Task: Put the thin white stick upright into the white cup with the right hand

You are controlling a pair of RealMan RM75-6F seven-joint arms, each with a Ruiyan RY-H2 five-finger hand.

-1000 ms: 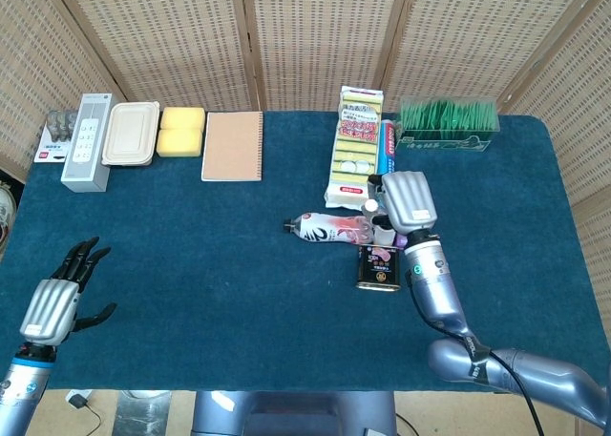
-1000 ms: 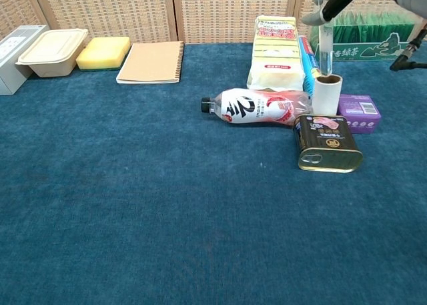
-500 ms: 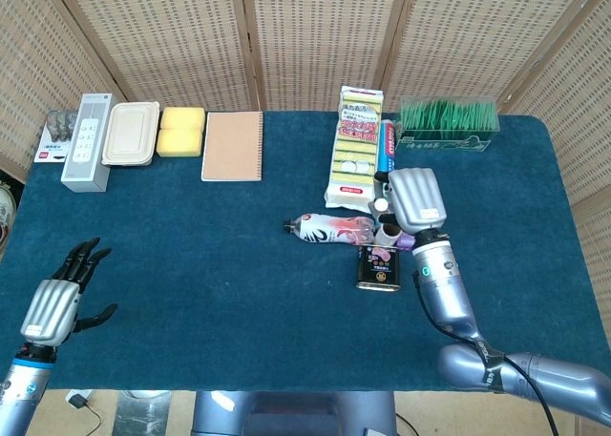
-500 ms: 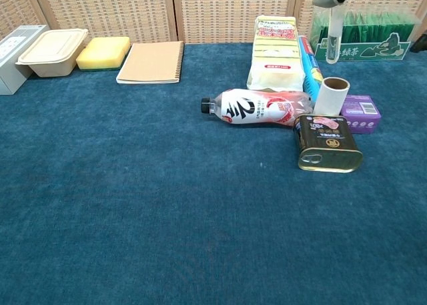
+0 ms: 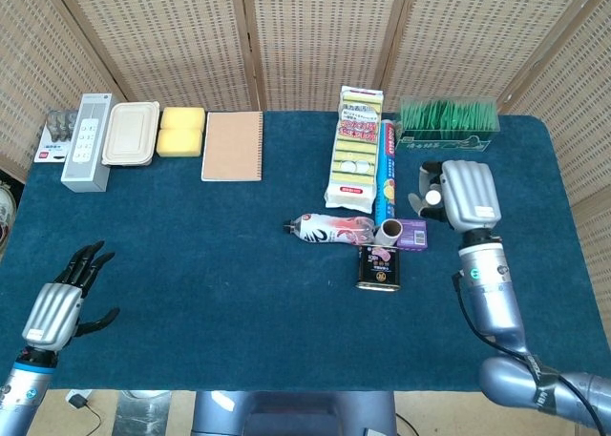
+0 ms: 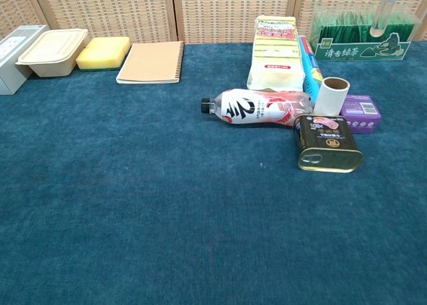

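Note:
The white cup (image 5: 389, 232) is a short open tube standing between the drink bottle and the purple box; in the chest view the white cup (image 6: 331, 95) leans slightly. My right hand (image 5: 463, 196) hovers to the right of the cup, well apart from it, and grips the thin white stick (image 5: 434, 197), of which only the round end shows from above. From the chest, the stick (image 6: 385, 10) hangs nearly upright at the top right, in front of the green box; the hand itself is out of that frame. My left hand (image 5: 59, 307) is near the table's front left corner, fingers apart, holding nothing.
A drink bottle (image 6: 260, 107) lies on its side left of the cup; a tin can (image 6: 328, 142) and purple box (image 6: 360, 111) flank it. Behind are a sponge pack (image 5: 355, 148), blue tube (image 5: 387, 171) and green box (image 5: 449, 123). Notebook (image 5: 232, 146), yellow sponge (image 5: 181, 132), lunch box (image 5: 132, 133) and boxed power strip line the back left.
My right hand has carried the stick up and to the right, from just above the cup to well clear of it. The cup now leans slightly. The left hand barely moved.

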